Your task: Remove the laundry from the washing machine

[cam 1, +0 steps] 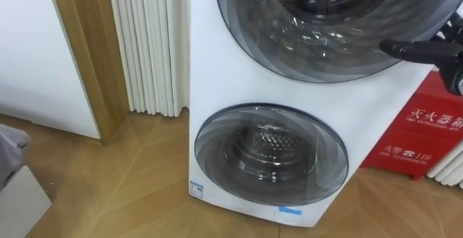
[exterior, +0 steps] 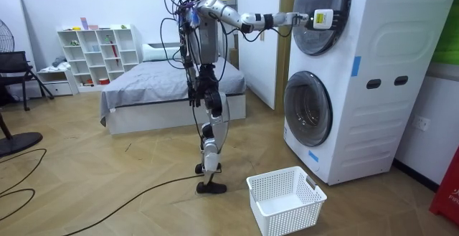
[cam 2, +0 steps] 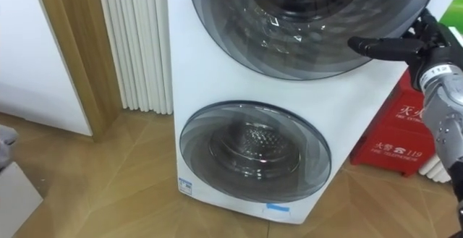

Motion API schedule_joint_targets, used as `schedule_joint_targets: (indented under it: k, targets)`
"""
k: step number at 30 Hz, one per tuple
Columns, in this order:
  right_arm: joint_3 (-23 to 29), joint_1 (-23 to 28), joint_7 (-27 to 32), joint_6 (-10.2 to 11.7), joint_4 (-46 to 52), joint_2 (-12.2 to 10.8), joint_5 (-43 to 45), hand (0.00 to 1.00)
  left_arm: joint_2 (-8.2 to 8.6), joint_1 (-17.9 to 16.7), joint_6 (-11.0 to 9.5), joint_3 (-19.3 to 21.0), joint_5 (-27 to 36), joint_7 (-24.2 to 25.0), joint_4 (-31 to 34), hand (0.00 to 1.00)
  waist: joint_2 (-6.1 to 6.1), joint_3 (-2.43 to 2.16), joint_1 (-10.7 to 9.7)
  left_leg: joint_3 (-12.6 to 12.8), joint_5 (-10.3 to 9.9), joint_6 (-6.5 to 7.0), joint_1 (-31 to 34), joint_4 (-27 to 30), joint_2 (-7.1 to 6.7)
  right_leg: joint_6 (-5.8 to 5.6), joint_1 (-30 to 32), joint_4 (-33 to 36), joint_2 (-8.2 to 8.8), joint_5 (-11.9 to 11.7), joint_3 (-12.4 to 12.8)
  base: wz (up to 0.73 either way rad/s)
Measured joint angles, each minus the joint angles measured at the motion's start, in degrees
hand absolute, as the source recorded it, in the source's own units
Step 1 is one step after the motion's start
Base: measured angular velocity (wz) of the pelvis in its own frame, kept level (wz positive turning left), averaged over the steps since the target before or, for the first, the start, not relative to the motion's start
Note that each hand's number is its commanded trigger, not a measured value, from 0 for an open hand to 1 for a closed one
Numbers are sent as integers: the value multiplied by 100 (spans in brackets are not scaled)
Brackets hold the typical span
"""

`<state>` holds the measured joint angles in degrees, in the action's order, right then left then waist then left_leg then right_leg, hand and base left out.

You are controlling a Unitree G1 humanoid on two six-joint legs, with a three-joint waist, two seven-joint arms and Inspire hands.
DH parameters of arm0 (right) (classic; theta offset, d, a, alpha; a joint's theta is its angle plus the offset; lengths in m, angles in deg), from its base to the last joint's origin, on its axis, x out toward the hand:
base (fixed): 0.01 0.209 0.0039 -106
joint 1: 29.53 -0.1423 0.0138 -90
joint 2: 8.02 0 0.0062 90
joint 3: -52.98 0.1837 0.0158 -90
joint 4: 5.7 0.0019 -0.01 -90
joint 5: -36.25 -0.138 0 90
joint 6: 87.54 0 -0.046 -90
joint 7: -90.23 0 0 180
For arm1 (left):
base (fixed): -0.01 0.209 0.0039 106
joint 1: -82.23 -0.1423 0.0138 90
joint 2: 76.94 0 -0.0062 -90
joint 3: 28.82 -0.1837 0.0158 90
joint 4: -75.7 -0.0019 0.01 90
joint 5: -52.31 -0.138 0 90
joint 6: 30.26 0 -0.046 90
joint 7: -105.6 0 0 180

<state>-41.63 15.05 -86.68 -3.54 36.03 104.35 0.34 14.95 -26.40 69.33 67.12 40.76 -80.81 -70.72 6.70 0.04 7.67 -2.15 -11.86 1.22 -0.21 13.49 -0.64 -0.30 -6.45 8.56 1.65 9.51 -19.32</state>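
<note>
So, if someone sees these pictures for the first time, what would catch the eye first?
Most likely the tall white washing machine with two round glass doors, one above the other. Next, the robot's right hand, stretched out to the rim of the upper door with straight fingers. In the room view, a white basket stands on the floor before the lower door.

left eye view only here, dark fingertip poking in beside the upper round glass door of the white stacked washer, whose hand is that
Observer: The robot's right hand; the right eye view shows its fingers straight, pointing at the rim of that upper round glass door.
Operator: where's the basket
Observer: A white plastic mesh laundry basket stands on the wooden floor before the lower round glass door, near the robot's feet.
Operator: doors open?
Observer: Room view shows both flush with the white stacked washing machine, shut.
</note>
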Motion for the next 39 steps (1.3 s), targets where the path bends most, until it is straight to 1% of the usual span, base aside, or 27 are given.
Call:
schedule_joint_targets:
  k: [4, 8, 11, 13, 15, 16, 17, 18, 19, 20, 21, 22, 23, 24, 25, 26, 27, 29, 31, 32, 33, 35, 37, 38, 39]
  targets:
    - [-88, -3, 12, 28, -56, 23, 51, 0, 3, -3, -6, -19, 0, 6, -86, 0, 21, 13, 20, -1, 1, -1, 6, -13, 0, 0, -1, 1, -1, 0, 4, 0]
    - [-101, -21, 65, 29, -53, 22, 144, 0, -4, 9, -33, -37, -2, 42, -82, 0, 34, 15, 30, 1, 20, -4, 8, -83, -2, 0, 35, 5, 4, 0, 15, -1]
    - [-217, -23, 232, 23, 55, 18, 491, 0, -11, 40, -65, -37, -5, 58, -78, 0, 37, 14, 65, 53, 34, -6, -10, -83, 5, 0, 62, 10, 4, 0, 32, -9]
    - [-319, -18, 412, -62, 312, 2, 543, 0, -18, 47, -121, -35, -25, 70, -58, 0, 35, 14, 53, 104, 35, -7, 16, -89, 15, 0, 116, 13, 2, 0, 62, -18]
    - [-345, 32, 586, -262, 850, 3, 536, 0, -41, 60, -164, -35, -40, 82, -41, 0, 31, 11, 18, 199, 36, -9, 66, -103, 33, 1, 216, 20, 8, 0, 68, -29]
    - [-344, 142, 724, -384, 1244, 3, 533, 0, -53, 61, -164, -38, -37, 81, -33, 0, 28, 9, -13, 209, 54, -14, 50, -154, 35, 1, 255, 38, 8, 0, 115, -24]
    - [-344, 232, 801, -434, 1454, 4, 533, 0, -59, 61, -164, -39, -37, 80, -26, 0, 28, 9, -17, 210, 63, -14, 32, -188, 36, 1, 266, 40, 7, 0, 151, -26]
    - [-339, 475, 966, -523, 1934, -4, 585, 0, -70, 67, -164, -43, -37, 72, -19, 0, 22, 6, -28, 214, 67, -15, -18, -222, 40, 1, 267, 40, 0, 0, 197, -24]
    - [-337, 613, 1037, -538, 2164, -20, 667, 0, -75, 74, -164, -46, -37, 66, -19, 0, 22, 6, -31, 212, 67, -15, -29, -235, 43, 1, 264, 40, -5, 0, 198, -34]
    - [-297, 919, 1147, -548, 2614, -71, 936, 0, -80, 106, -166, -44, -37, 60, -23, 0, 19, 4, -31, 197, 66, -15, -65, -256, 46, 2, 261, 40, -10, 0, 197, -36]
    - [-213, 1252, 1243, -549, 3101, -169, 1258, 0, -77, 146, -192, -49, -37, 54, -32, 0, 9, -1, -33, 191, 66, -15, -108, -286, 51, 2, 260, 39, -16, 0, 205, -35]
    - [-167, 1382, 1264, -549, 3285, -219, 1358, 0, -77, 160, -219, -55, -37, 48, -36, 0, 4, -2, -38, 194, 66, -15, -123, -290, 53, 2, 258, 39, -16, 0, 203, -34]
    - [-56, 1723, 1328, -548, 3767, -351, 1563, 0, -76, 203, -270, -57, -34, 41, -35, 0, -12, -5, -46, 204, 66, -16, -158, -295, 60, 3, 255, 37, -22, -1, 205, -29]
    - [-27, 1951, 1388, -548, 4136, -436, 1678, 0, -77, 261, -273, -73, -22, 39, -34, 0, -30, -3, -81, 210, 65, -17, -182, -302, 66, 5, 254, 32, -26, -2, 213, -28]
    - [-29, 2058, 1412, -548, 4320, -461, 1693, 0, -80, 285, -283, -115, -21, 39, -33, 0, -49, -2, -100, 211, 65, -17, -202, -320, 72, 6, 255, 32, -31, -3, 218, -28]
    - [-45, 2212, 1424, -548, 4621, -476, 1701, 0, -79, 307, -335, -202, -20, 38, -27, 0, -85, -5, -107, 216, 66, -17, -254, -369, 81, 6, 255, 29, -41, -3, 231, -36]
    - [-105, 2259, 1422, -548, 4801, -489, 1700, 0, -77, 312, -384, -247, -21, 38, -27, 0, -114, 1, -111, 218, 65, -17, -306, -398, 91, 7, 255, 22, -55, -4, 279, -40]
    - [-168, 2264, 1421, -548, 4977, -528, 1691, 0, -77, 331, -396, -287, -19, 38, -27, 0, -135, 5, -129, 212, 65, -17, -339, -404, 101, 12, 256, 17, -70, -7, 360, -26]
    - [-140, 2416, 1421, -525, 5177, -557, 1711, 0, -76, 349, -416, -292, 19, 37, -38, 0, -139, 4, -233, 218, 65, -17, -339, -403, 107, 12, 226, 16, -73, -7, 345, 11]
    - [-123, 2569, 1420, -458, 5288, -562, 1724, 0, -73, 348, -406, -323, 16, 37, -49, 0, -140, 4, -297, 256, 66, -18, -356, -406, 116, 12, 202, 17, -80, -7, 358, 18]
    - [-87, 2729, 1410, -378, 5408, -580, 1727, 0, -76, 333, -383, -399, 15, 37, -65, 0, -140, 5, -293, 268, 66, -18, -397, -406, 123, 12, 170, 16, -87, -7, 361, 8]
    - [-70, 2945, 1325, -255, 5548, -628, 1697, 0, -64, 275, -372, -413, 20, 37, -98, 0, -140, 6, -292, 265, 66, -18, -486, -400, 126, 12, 91, 12, -89, -7, 371, -10]
    - [-73, 3230, 1241, -6, 5686, -658, 1688, 0, -67, 259, -376, -417, 27, 37, -95, 0, -139, 6, -331, 271, 65, -19, -527, -401, 133, 12, 34, 10, -81, -7, 397, -2]
    - [-70, 3280, 1228, 36, 5722, -670, 1687, 0, -67, 268, -385, -421, 27, 38, -94, 0, -138, 6, -337, 301, 64, -20, -527, -404, 140, 12, 36, 10, -78, -7, 427, 0]
    - [-70, 3346, 1207, 110, 5764, -709, 1686, 0, -68, 282, -387, -446, 23, 38, -100, 0, -138, 6, -337, 393, 64, -20, -532, -408, 152, 12, 43, 10, -83, -7, 497, -8]
